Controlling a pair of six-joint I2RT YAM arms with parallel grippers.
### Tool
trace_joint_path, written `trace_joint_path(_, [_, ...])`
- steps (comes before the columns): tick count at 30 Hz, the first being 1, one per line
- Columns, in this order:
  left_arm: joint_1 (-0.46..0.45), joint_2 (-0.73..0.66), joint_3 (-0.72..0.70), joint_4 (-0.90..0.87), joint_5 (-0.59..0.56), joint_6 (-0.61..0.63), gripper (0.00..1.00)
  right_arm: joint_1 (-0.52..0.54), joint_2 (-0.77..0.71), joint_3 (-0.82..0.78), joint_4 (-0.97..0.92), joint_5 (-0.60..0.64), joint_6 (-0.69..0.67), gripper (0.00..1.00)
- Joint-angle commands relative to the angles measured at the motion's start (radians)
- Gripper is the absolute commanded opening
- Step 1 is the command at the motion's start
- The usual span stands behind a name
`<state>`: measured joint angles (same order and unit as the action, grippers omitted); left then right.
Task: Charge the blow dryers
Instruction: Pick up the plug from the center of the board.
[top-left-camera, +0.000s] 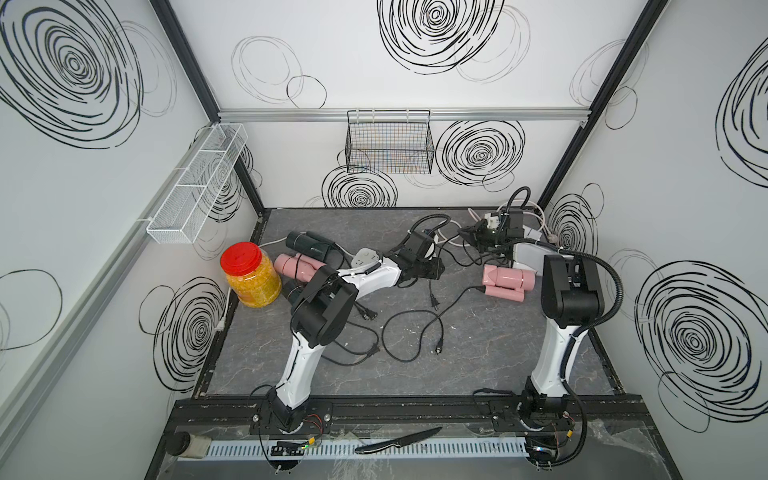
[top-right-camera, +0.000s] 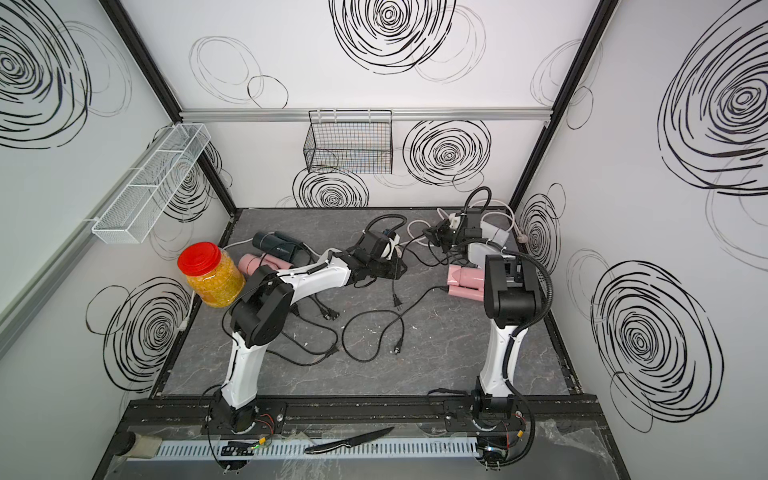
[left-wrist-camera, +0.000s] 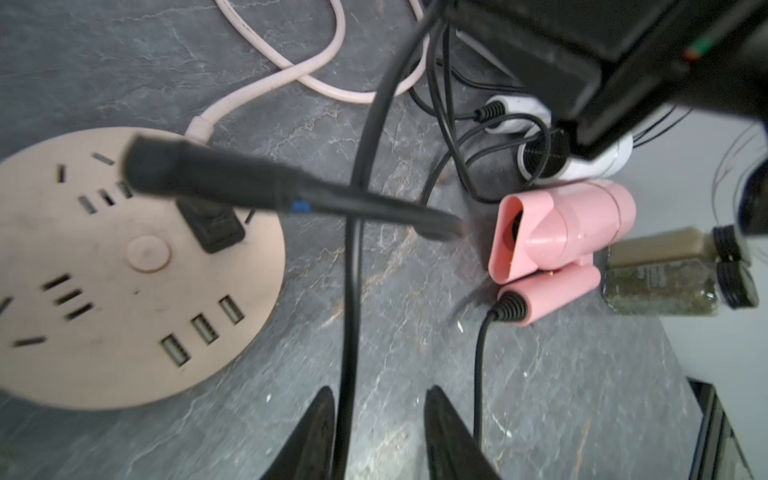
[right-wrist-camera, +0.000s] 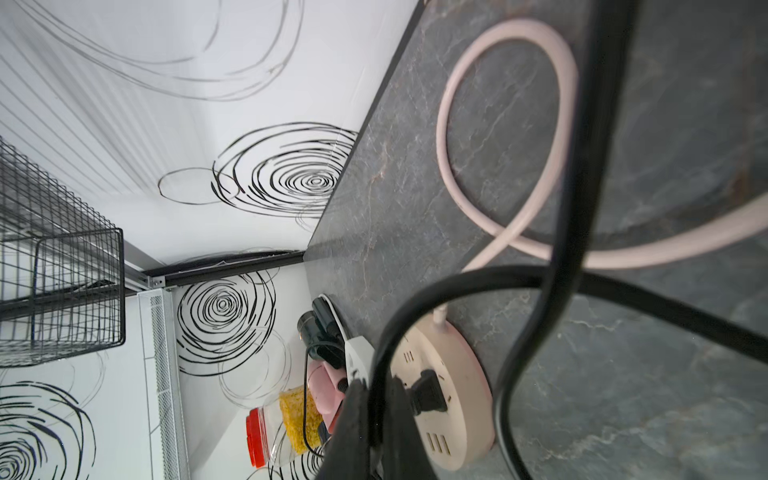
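My right gripper (right-wrist-camera: 376, 386) is shut on a black cord (right-wrist-camera: 415, 299) just above the round beige socket hub (right-wrist-camera: 449, 390), where a black plug (right-wrist-camera: 428, 392) sits in a socket. My left gripper (left-wrist-camera: 380, 392) is open beside the hub (left-wrist-camera: 124, 270), and a black cord (left-wrist-camera: 351, 316) runs between its fingers. A folded pink blow dryer (left-wrist-camera: 557, 232) lies beyond it, with a white one (left-wrist-camera: 582, 162) behind. In both top views a second pink dryer (top-left-camera: 295, 266) and a dark one (top-left-camera: 307, 245) lie at the back left.
A red-lidded jar (top-left-camera: 249, 274) stands at the left edge. Loose cords with free plugs (top-left-camera: 434, 301) sprawl over the middle of the table. Two spice bottles (left-wrist-camera: 665, 282) lie by the pink dryer. A knife (top-left-camera: 399, 440) rests on the front rail. A wire basket (top-left-camera: 388, 141) hangs on the back wall.
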<state>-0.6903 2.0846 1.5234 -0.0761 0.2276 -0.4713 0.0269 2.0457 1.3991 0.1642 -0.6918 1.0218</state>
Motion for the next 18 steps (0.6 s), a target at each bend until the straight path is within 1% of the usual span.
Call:
trace_joint_path(1, [0.034,-0.132,-0.048,0.033,0.006,0.019,0.50,-0.018,0.001,0.150,-0.108,0.132,-0.089,0.04])
trace_joint_path(4, [0.069,-0.199,-0.090,0.004,0.009,0.040,0.52,-0.020,0.006,0.237,-0.165,0.237,-0.137,0.04])
trace_joint_path(5, [0.080,-0.217,-0.094,-0.009,0.005,0.042,0.55,-0.018,0.008,0.266,-0.176,0.263,-0.152,0.04])
trace_joint_path(8, [0.105,-0.246,-0.079,-0.046,0.002,0.118,0.58,-0.019,0.016,0.346,-0.194,0.297,-0.177,0.04])
trace_joint_path(10, [0.116,-0.256,-0.065,-0.046,0.006,0.160,0.66,-0.018,0.019,0.397,-0.185,0.278,-0.187,0.03])
trace_joint_path(12, [0.121,-0.252,-0.037,-0.048,0.003,0.215,0.70,-0.011,0.017,0.448,-0.184,0.259,-0.206,0.04])
trace_joint_path(13, [0.123,-0.246,-0.015,-0.056,-0.004,0.245,0.71,-0.007,0.015,0.475,-0.183,0.246,-0.215,0.04])
trace_joint_path(15, [0.133,-0.224,0.032,-0.069,-0.011,0.268,0.72,0.000,0.010,0.515,-0.169,0.213,-0.226,0.04])
trace_joint_path(18, [0.160,-0.183,0.108,-0.065,0.021,0.286,0.75,0.012,0.002,0.551,-0.133,0.169,-0.222,0.05])
